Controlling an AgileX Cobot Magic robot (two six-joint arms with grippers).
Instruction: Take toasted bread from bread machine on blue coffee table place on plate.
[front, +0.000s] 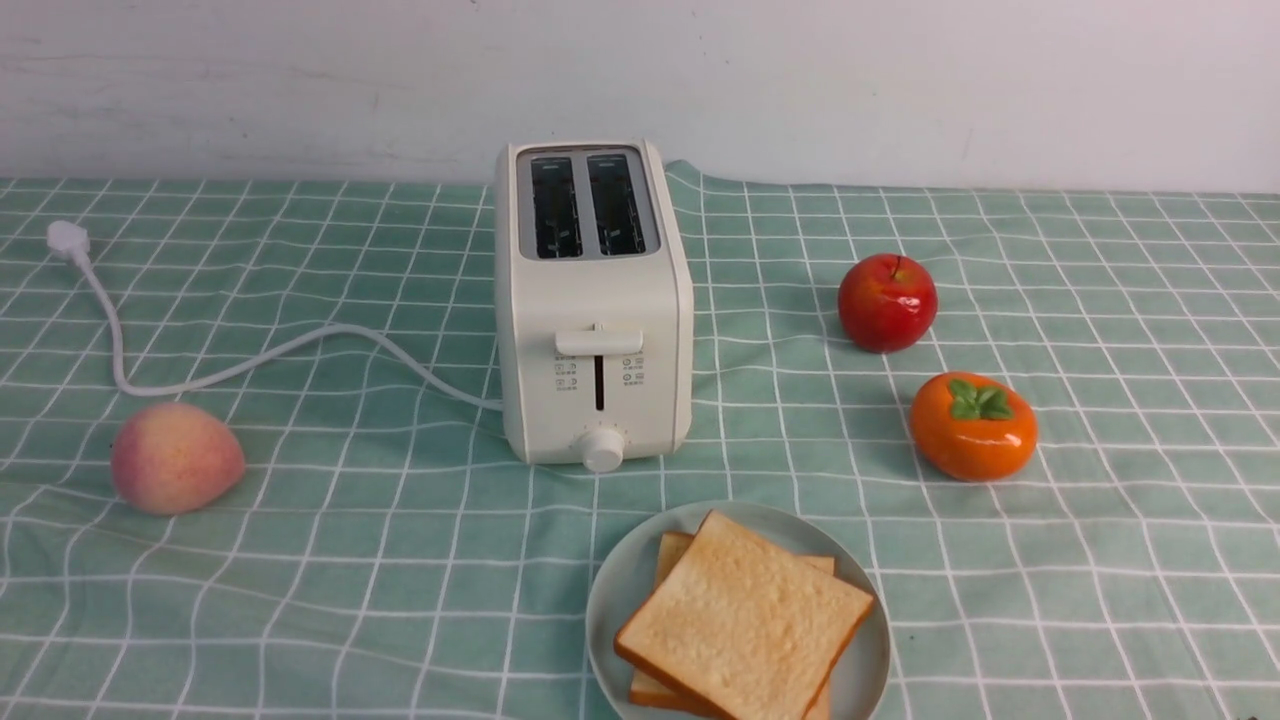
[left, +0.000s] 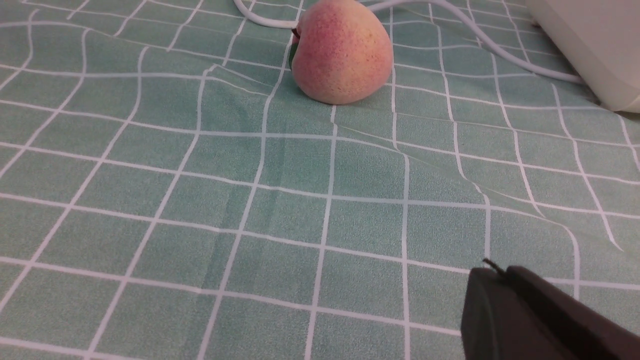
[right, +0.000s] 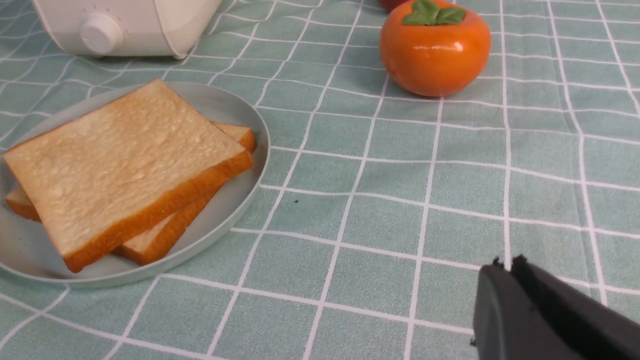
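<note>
toasted bread (front: 745, 622): both slices stacked on plate (front: 612, 600), 6 o'clock of bread machine (front: 593, 300) | my left gripper (left: 492, 274), right gripper (right: 505, 267): pressed together, empty | risk: top slice overhangs; a nudge could slide it off.

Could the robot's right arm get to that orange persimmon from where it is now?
Probably yes. In the right wrist view, only bare cloth lies between the right gripper, jaws shut, and the persimmon. The plate of toast sits off to one side.

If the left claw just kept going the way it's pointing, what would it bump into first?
Probably the peach. The shut left gripper points across bare cloth toward it; nothing else seems to lie between, though depth is hard to judge.
</note>
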